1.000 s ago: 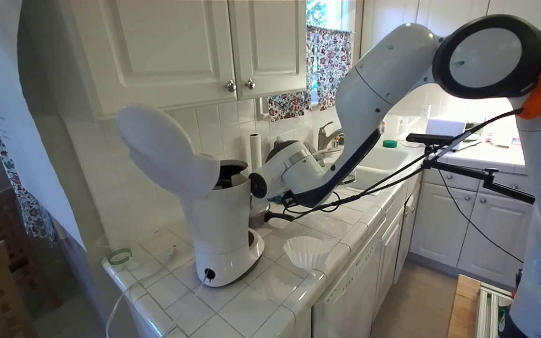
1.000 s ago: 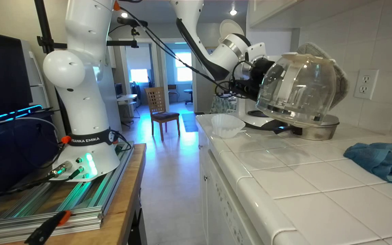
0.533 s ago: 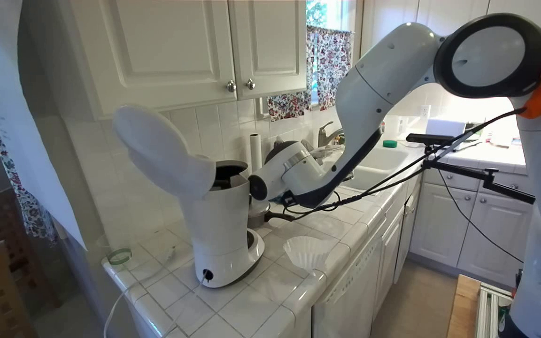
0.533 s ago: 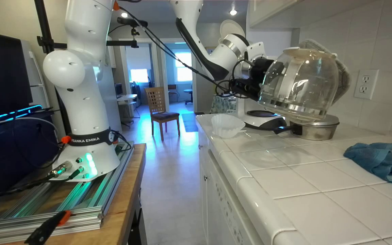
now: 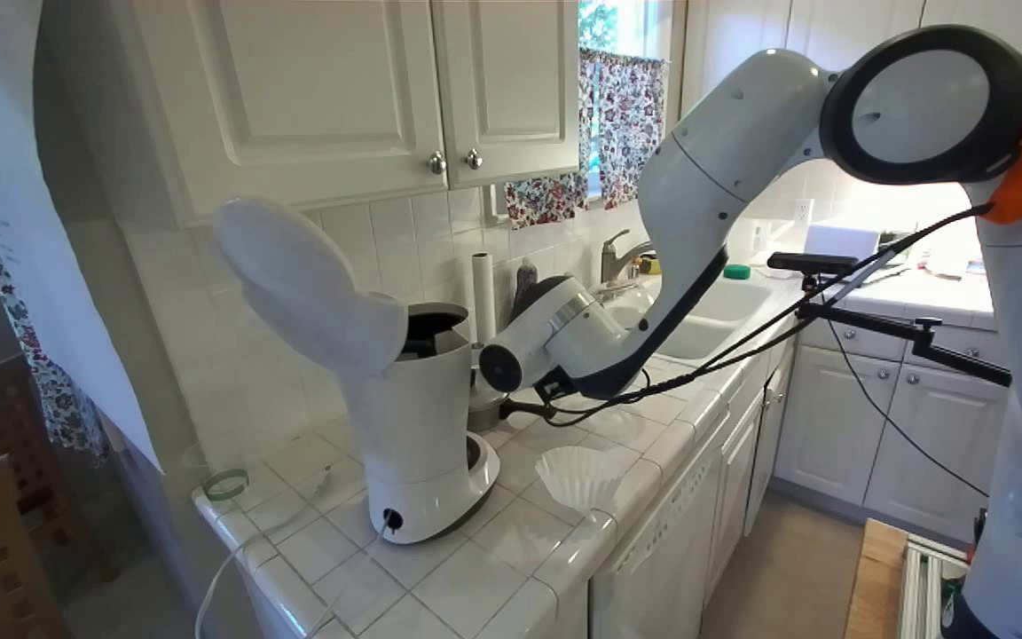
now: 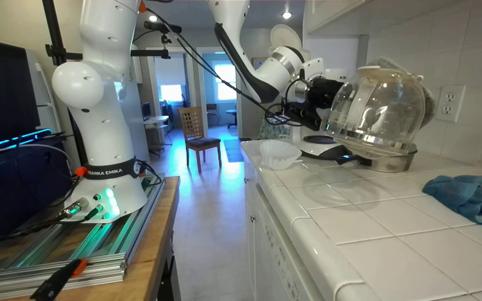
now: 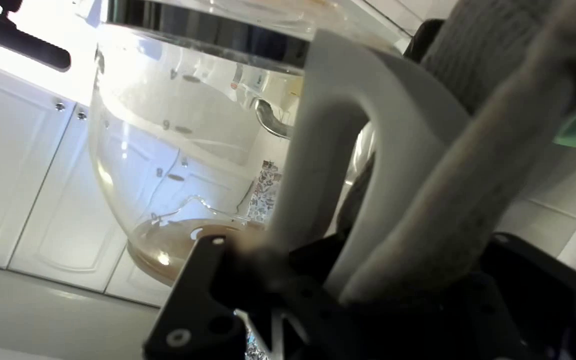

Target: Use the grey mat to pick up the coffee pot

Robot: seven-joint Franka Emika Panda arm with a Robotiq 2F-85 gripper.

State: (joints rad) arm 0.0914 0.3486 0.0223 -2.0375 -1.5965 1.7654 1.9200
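Observation:
The coffee pot [image 6: 377,113] is a clear glass carafe with a shiny band and white handle. In an exterior view it hangs above the counter, tilted, apparently upside down with its brown-stained base up. It fills much of the wrist view [image 7: 193,150], with its white handle [image 7: 393,115] going down between the jaws. The grey mat [image 7: 468,200] lies against the handle inside the jaws; more of it shows behind the pot [image 6: 429,108]. My gripper [image 7: 358,275] is shut on handle and mat together. The arm hides the pot in an exterior view [image 5: 529,337].
The white coffee machine [image 5: 422,444] stands with its lid raised. A silver saucepan [image 6: 387,163] sits partly behind and below the pot, its black handle [image 6: 329,156] towards the counter edge. A paper filter [image 6: 278,154] and blue cloth [image 6: 471,196] lie on the counter.
The pot and mat first rose slightly, then moved right and lower in an exterior view. The arm's wrist has shifted slightly away from the coffee machine, which had moved a little earlier.

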